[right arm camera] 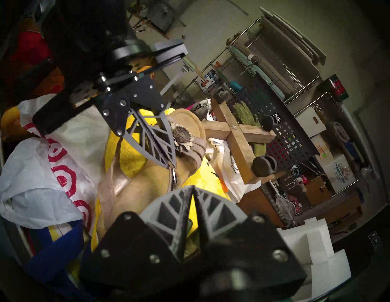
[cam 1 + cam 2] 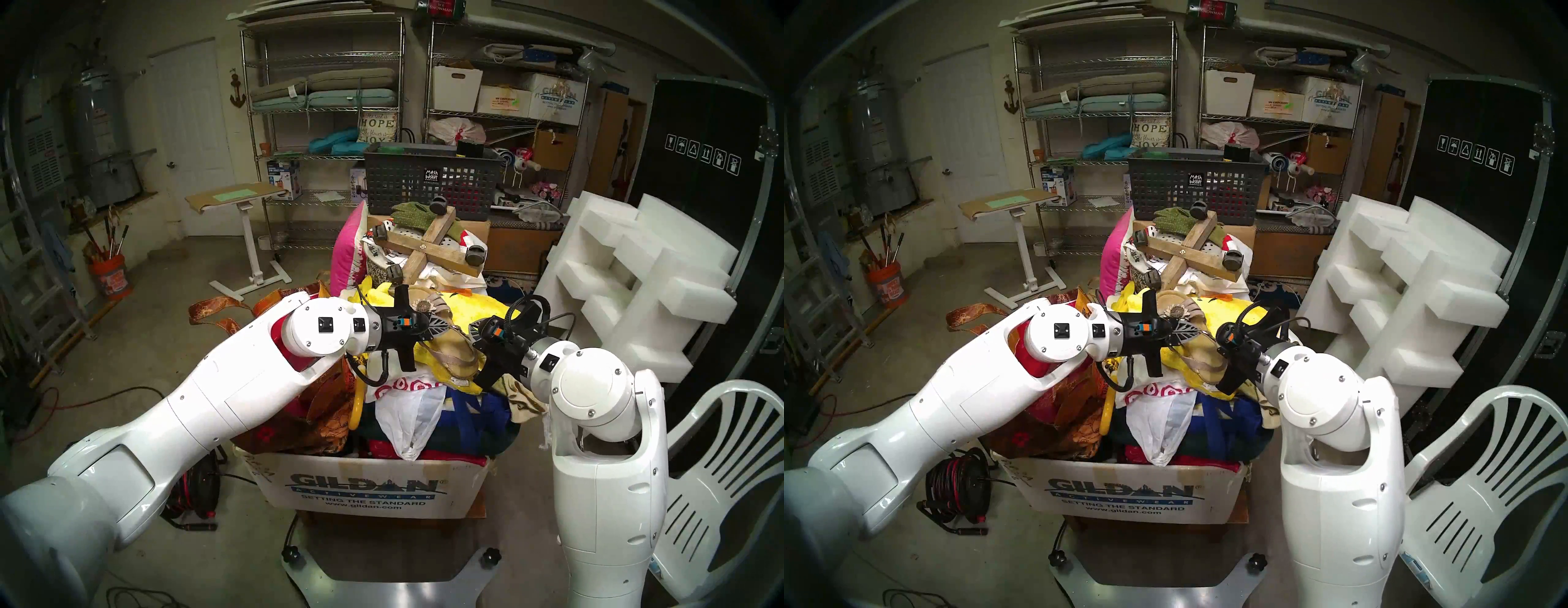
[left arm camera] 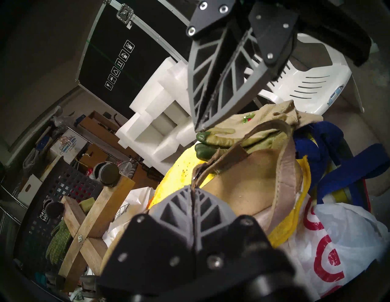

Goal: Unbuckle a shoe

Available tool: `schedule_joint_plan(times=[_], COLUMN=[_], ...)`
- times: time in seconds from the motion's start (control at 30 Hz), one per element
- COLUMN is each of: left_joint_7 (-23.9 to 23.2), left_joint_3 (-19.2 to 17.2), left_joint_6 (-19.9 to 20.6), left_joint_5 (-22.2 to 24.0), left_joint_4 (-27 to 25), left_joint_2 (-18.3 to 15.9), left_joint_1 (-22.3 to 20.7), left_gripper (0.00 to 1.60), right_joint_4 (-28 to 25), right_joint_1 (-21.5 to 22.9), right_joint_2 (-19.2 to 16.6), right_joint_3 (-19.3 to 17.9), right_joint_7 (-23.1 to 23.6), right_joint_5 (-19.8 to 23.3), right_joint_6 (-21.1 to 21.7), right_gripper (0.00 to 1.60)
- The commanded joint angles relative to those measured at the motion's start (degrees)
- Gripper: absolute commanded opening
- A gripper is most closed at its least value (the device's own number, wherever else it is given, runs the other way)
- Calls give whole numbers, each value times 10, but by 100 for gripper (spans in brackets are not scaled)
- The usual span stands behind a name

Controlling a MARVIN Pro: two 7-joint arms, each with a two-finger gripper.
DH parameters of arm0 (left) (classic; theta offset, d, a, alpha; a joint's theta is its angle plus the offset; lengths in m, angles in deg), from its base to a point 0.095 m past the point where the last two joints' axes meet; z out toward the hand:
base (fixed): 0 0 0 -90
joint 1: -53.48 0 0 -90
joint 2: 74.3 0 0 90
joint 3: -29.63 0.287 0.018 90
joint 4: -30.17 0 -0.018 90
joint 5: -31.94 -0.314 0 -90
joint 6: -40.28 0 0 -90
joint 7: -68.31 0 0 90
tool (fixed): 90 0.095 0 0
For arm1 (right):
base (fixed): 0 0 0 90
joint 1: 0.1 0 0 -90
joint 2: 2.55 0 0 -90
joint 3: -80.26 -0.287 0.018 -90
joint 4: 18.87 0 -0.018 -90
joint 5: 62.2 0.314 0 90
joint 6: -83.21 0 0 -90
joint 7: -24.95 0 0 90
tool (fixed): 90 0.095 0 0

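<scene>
The shoe (image 2: 449, 346) is a tan sandal with a brown-and-cream flower (image 1: 182, 137), lying on yellow cloth on top of a heaped box. My left gripper (image 2: 445, 329) reaches in from the left and is shut on the thin ankle strap (image 3: 197, 175). In the right wrist view a small metal buckle (image 1: 174, 177) hangs just below the left gripper (image 1: 172, 164). My right gripper (image 1: 193, 189) hovers over the sandal's heel end, a short way from the left one. Its fingers are a narrow gap apart, with nothing between them. A tan glove with green fingertips (image 3: 211, 141) lies under it.
The heap fills a Gildan cardboard box (image 2: 365, 488). A wooden cross on casters (image 2: 428, 250) and a dark mesh basket (image 2: 428, 182) lie behind the sandal. A white bag with red rings (image 2: 407, 390) lies in front. Foam blocks (image 2: 636, 271) and a white chair (image 2: 721, 467) stand at the right.
</scene>
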Motion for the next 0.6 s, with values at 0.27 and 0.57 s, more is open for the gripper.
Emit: schedule_joint_plan(times=[0.27, 0.57], left_joint_7=[5, 7], left_joint_3=[-9, -9], left_joint_6=[7, 10], left_joint_5=[4, 7], left_joint_4=[-13, -18], left_joint_2=[-5, -7], left_joint_1=[-3, -3], left_gripper=[0, 0], right_joint_4=[16, 13], right_joint_1=[12, 9], right_joint_2=[-6, -12], right_joint_3=[-7, -10], right_joint_7=[-21, -7], right_joint_5=[-11, -14], right_joint_6=[-20, -23], right_gripper=[61, 72])
